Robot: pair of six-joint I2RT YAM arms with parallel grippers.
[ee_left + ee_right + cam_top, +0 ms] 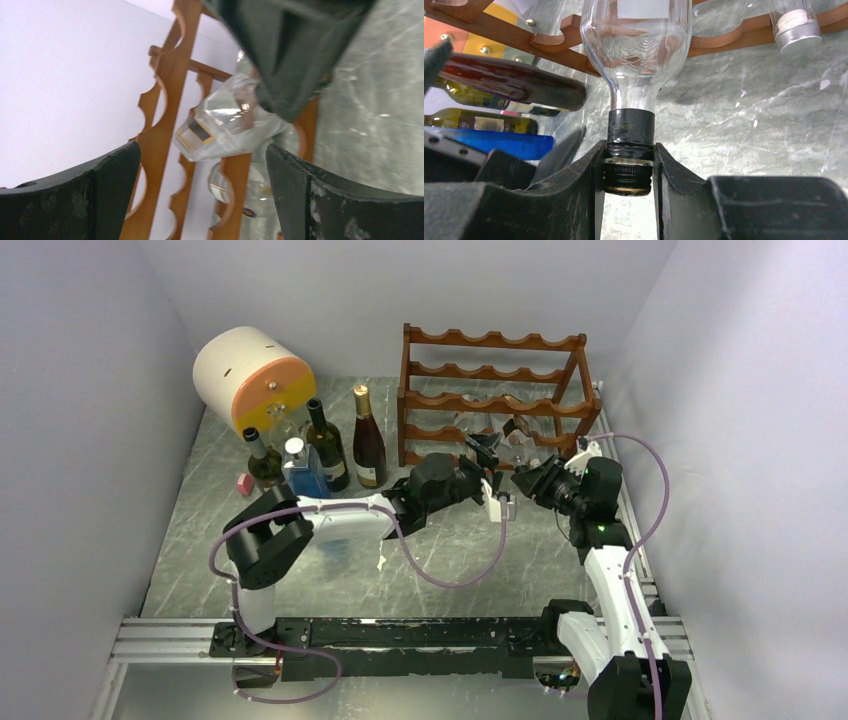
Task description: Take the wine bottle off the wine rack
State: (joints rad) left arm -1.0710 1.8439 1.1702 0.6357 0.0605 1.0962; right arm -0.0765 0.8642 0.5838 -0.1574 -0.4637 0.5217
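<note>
The reddish-brown wine rack (495, 340), with scalloped rails, is stood upright at the far right corner. The clear, black-capped wine bottle (634, 50) is laid in a low tier, neck toward the near edge.

Faint raised characters ringed the black neck collar (631, 127) of the clear glass bottle (634, 45), too blurred to read.
</note>
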